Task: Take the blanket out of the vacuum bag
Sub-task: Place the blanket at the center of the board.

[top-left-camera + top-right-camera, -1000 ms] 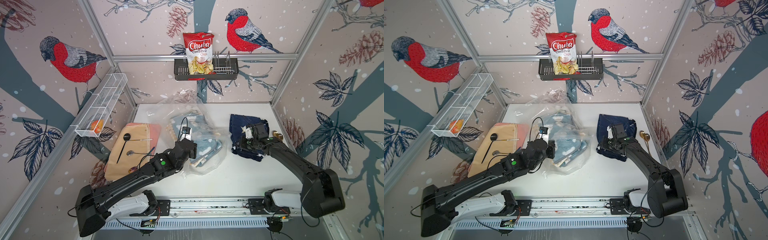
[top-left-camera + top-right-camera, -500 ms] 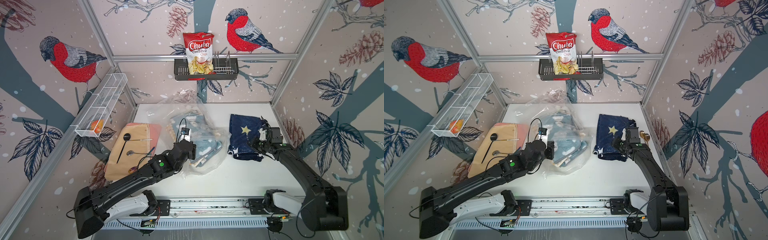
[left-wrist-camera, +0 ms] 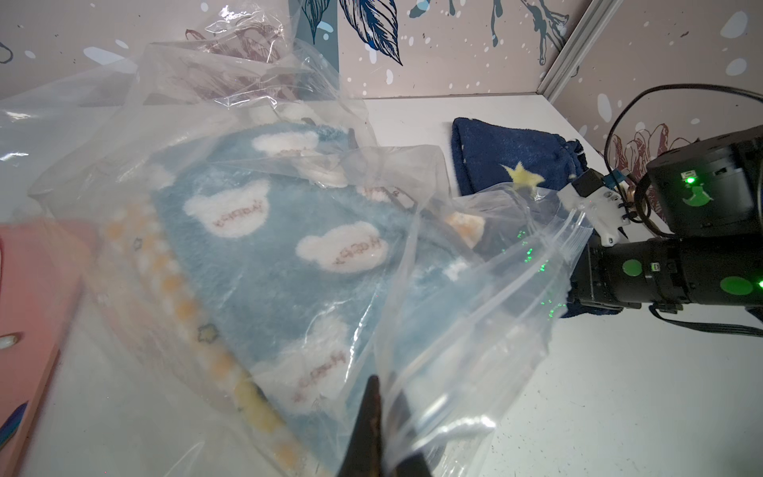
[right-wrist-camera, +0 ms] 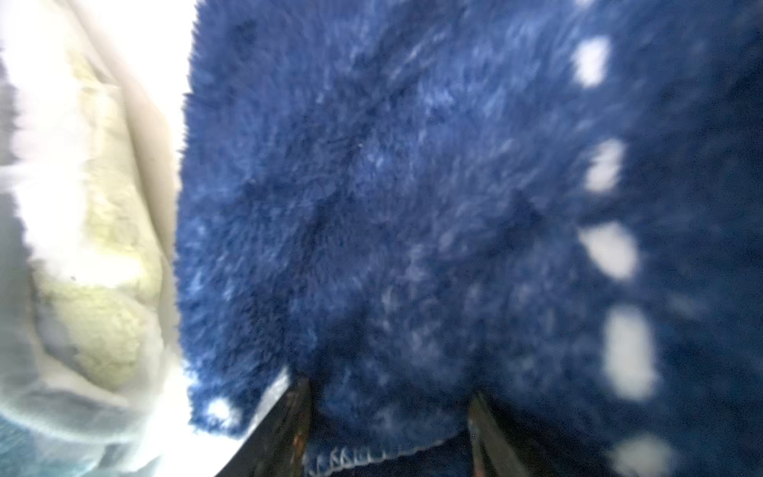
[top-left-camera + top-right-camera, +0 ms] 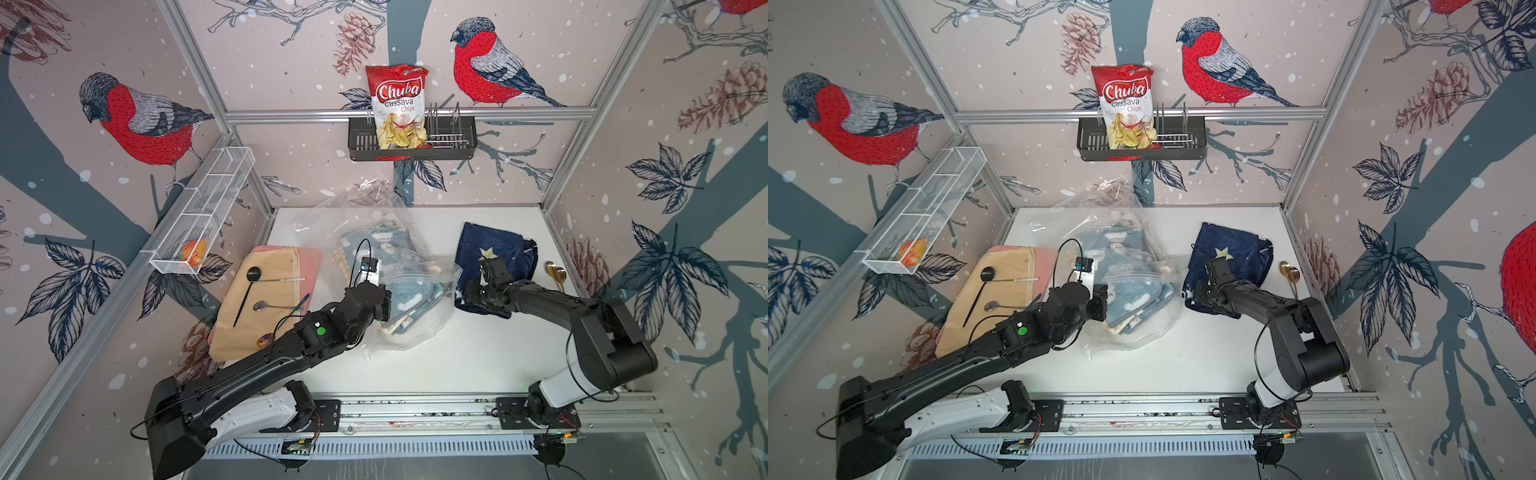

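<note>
The step in hand looks like emptying the vacuum bag, and it is only partly done. In both top views the bag lies crumpled in the middle of the bench, and a light blue blanket with white bear patches is still inside it. A navy blanket with a yellow star lies outside the bag, just to its right in the frame, close to the bag's zip edge.

The left gripper reaches in from the lower left. In the left wrist view its fingers are pressed together on a fold of the clear plastic near the bag's mouth, so it seems to be pinning the bag in place.

The right gripper is down on the near edge of the navy blanket. In the right wrist view its fingers stand partly apart with the stitched hem and fluffy pile between them. I cannot tell whether they press on the cloth or merely straddle it.

As I judge it, the next move calls for the right arm to spread out the navy blanket, then let go of it and draw back. The left fingers should hold the plastic meanwhile, so the bag does not drag along with the cloth.
</note>
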Robot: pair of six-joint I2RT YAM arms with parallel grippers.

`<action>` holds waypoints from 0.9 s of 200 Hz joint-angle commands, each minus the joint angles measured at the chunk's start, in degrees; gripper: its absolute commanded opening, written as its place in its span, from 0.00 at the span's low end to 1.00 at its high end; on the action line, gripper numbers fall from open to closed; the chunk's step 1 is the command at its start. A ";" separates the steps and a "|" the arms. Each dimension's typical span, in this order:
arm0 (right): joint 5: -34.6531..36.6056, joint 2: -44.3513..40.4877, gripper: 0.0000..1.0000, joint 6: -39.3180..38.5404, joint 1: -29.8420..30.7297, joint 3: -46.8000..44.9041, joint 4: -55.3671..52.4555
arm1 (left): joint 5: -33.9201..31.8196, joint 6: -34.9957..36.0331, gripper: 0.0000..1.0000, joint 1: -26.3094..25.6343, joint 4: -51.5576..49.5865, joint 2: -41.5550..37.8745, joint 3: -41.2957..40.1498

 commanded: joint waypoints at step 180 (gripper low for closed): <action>-16.90 -19.08 0.25 1.68 -37.80 -10.81 -10.09 | 2.45 0.09 0.03 0.03 3.44 0.97 -1.02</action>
